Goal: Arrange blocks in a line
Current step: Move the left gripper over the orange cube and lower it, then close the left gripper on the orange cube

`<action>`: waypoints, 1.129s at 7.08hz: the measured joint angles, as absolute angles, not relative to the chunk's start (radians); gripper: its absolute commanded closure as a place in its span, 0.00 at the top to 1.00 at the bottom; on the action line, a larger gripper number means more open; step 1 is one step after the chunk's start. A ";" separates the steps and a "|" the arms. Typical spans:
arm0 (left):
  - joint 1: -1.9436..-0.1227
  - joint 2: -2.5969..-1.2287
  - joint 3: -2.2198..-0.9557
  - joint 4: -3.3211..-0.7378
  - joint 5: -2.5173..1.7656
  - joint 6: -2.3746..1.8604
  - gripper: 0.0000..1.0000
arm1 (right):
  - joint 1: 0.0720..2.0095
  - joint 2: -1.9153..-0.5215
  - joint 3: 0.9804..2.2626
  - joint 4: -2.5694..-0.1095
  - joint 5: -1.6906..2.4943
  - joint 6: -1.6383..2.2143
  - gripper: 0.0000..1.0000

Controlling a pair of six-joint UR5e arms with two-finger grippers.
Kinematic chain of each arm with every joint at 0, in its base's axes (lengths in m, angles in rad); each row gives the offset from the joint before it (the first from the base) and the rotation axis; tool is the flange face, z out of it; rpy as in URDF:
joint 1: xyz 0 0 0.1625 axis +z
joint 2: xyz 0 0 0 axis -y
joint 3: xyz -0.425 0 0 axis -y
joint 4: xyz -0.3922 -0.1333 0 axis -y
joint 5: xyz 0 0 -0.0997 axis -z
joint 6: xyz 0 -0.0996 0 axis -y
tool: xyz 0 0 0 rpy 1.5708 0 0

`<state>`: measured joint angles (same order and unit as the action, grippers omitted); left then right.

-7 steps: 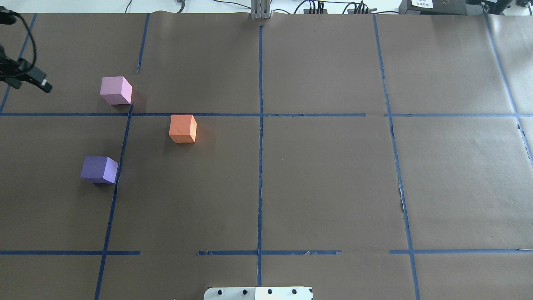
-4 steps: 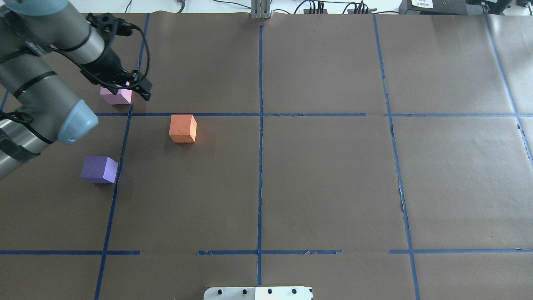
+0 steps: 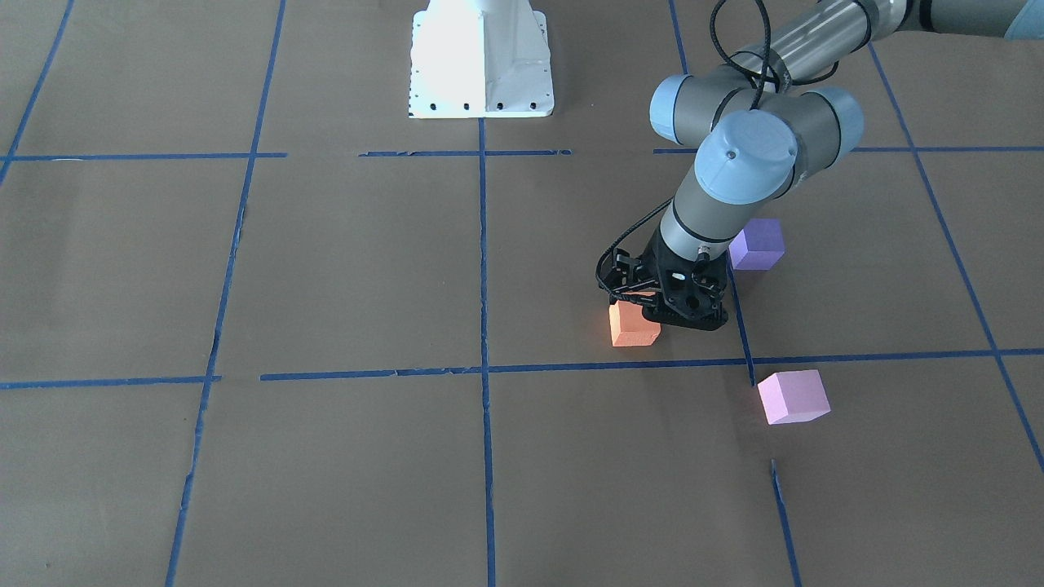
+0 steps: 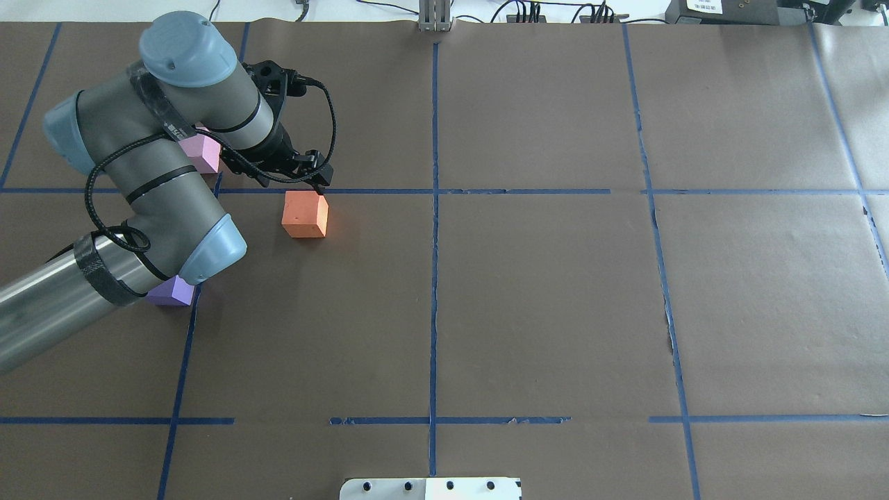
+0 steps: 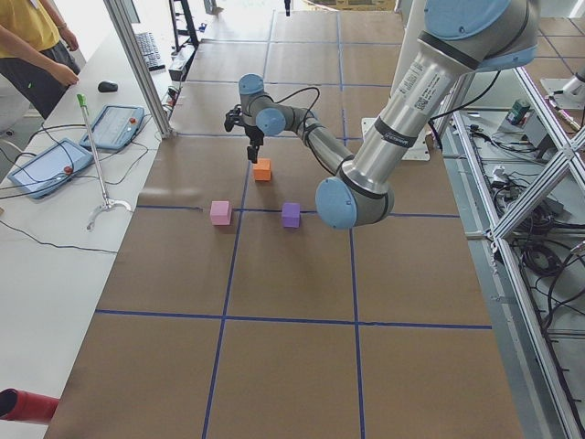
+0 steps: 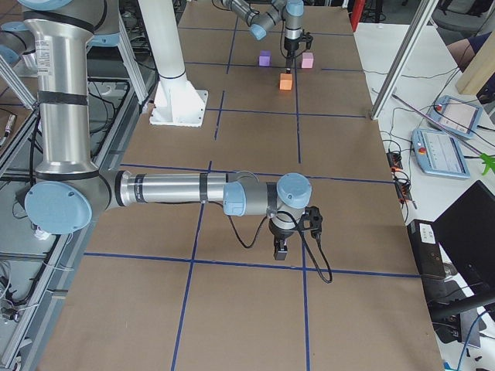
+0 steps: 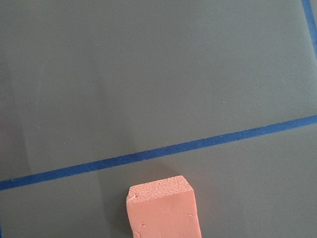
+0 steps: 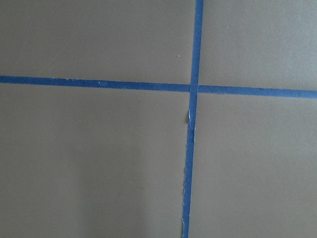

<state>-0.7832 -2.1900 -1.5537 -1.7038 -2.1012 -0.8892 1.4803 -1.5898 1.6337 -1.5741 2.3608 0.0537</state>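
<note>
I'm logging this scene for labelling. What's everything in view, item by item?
orange block: one, orange, just below the left gripper.
purple block: one, purple, nearest the robot, beside a tape strip.
pink block: one, light pink, farthest from the robot.
tape strips: several, blue, gridding the table.
table: one, brown paper cover.
base plate: one, white, table's robot-side edge.
pendants: two, grey, side bench.
left gripper: one, black, low over the orange block; opening unclear.
right gripper: one, black, above a tape crossing; opening unclear.
</note>
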 measured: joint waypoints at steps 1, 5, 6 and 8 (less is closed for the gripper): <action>-0.771 -2.188 -1.537 -1.725 -2.100 -0.948 0.99 | 1.480 -1.590 1.634 -1.574 2.361 0.054 1.00; -0.745 -2.180 -1.494 -1.782 -2.100 -0.991 0.99 | 1.480 -1.589 1.634 -1.574 2.361 0.054 1.00; -0.742 -2.180 -1.480 -1.794 -2.100 -0.991 0.98 | 1.480 -1.589 1.634 -1.574 2.361 0.054 1.00; -0.740 -2.176 -1.460 -1.804 -2.085 -0.990 0.95 | 1.480 -1.589 1.634 -1.574 2.361 0.054 1.00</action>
<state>-0.7397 -2.1756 -1.4604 -1.8043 -2.0848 -0.9899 1.4803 -1.5892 1.6337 -1.5745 2.3608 0.0537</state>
